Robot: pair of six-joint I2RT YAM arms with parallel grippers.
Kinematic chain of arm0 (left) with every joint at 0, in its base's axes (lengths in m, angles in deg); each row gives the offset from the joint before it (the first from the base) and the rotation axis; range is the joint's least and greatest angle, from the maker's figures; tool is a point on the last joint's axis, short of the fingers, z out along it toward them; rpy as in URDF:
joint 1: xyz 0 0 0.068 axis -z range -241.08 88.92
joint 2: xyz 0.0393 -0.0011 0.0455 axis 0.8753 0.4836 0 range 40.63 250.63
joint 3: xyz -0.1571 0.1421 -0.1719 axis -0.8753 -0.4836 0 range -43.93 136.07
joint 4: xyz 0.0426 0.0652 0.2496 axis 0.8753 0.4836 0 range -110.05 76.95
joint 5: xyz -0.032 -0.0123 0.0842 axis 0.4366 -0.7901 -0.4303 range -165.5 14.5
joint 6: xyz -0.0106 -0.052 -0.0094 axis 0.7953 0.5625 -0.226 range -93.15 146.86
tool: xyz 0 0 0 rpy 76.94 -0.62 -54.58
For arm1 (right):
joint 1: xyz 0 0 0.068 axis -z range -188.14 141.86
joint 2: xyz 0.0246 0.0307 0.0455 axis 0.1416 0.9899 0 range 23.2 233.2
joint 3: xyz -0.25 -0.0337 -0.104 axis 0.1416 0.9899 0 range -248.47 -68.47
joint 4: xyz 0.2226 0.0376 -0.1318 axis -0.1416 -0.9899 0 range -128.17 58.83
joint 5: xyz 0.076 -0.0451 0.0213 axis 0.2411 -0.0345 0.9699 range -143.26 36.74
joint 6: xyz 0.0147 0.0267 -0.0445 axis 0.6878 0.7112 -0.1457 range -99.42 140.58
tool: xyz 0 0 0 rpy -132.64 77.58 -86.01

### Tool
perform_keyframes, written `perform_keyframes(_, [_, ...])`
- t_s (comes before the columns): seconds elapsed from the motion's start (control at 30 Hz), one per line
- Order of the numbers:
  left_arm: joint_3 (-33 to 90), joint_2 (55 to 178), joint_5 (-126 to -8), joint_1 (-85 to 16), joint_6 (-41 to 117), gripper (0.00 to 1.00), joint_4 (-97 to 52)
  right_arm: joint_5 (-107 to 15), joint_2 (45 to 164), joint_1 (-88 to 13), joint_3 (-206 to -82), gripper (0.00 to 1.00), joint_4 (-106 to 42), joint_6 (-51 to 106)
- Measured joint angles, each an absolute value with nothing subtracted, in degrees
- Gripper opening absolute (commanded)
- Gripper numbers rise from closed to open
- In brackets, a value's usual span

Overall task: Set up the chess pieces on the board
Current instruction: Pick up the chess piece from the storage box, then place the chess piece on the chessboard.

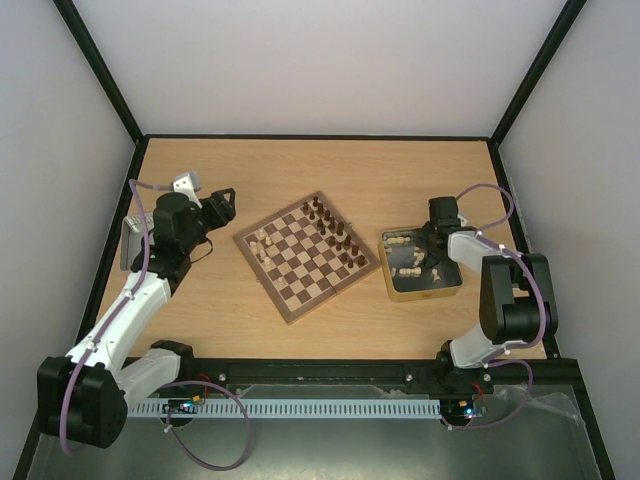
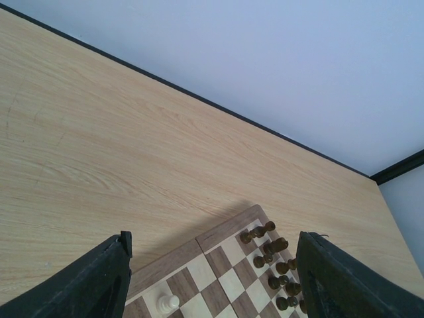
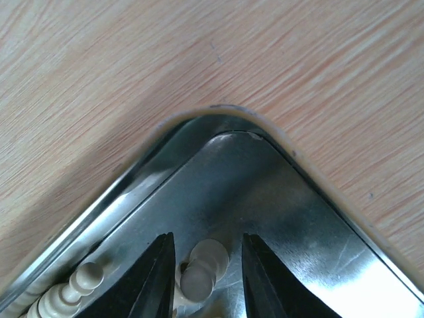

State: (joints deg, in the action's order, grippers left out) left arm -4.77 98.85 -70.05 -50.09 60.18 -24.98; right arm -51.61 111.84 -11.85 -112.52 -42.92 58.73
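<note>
The board (image 1: pixel 318 288) lies tilted at the table's middle. Dark chessmen (image 1: pixel 335 232) line its upper-right side, and a few cream chess pieces (image 1: pixel 262 245) stand at its left corner. My left gripper (image 1: pixel 222 205) hovers open off the board's upper-left side. In the left wrist view its fingers (image 2: pixel 93 285) frame the board's corner, with one cream pawn (image 2: pixel 167 303) below and nothing between them. My right gripper (image 3: pixel 207 236) is down inside the tin (image 3: pixel 218 114), jaws open around a cream piece (image 3: pixel 202 271) that lies against the left finger, with a gap to the right one.
The metal tin (image 1: pixel 425 296) sits right of the board and holds several loose cream pieces (image 1: pixel 400 241). More cream pieces (image 3: pixel 69 288) lie along the tin's left wall. Black frame rails run along the table's edges, and walls close in the sides.
</note>
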Motion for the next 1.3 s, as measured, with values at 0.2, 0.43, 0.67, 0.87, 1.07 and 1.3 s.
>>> perform_keyframes(0.2, [-4.79,98.78,-70.02,-50.09,60.20,0.70,-24.98,-52.23,112.56,-11.85,-112.65,0.05,-42.94,58.08])
perform_keyframes(0.43, [-4.79,98.78,-70.02,-50.09,60.20,0.70,-25.00,-55.85,110.75,-11.85,-113.11,0.02,-44.71,57.88])
perform_keyframes(0.67, [-4.79,98.78,-70.00,-50.09,60.22,0.70,-25.00,-58.21,104.30,-13.18,-116.52,0.02,-48.23,57.66])
perform_keyframes(0.87, [-4.79,98.56,-70.00,-50.09,60.26,0.70,-24.87,-56.71,100.76,-18.62,-120.46,0.03,-50.55,56.55])
perform_keyframes(1.07, [-4.79,96.53,-70.57,-50.09,60.61,0.71,-23.95,-54.24,101.52,-29.09,-124.96,0.03,-51.03,56.37])
perform_keyframes(1.3, [-4.79,93.43,-73.24,-50.09,60.96,0.71,-21.00,-54.06,112.26,-44.37,-132.70,0.03,-50.62,56.35])
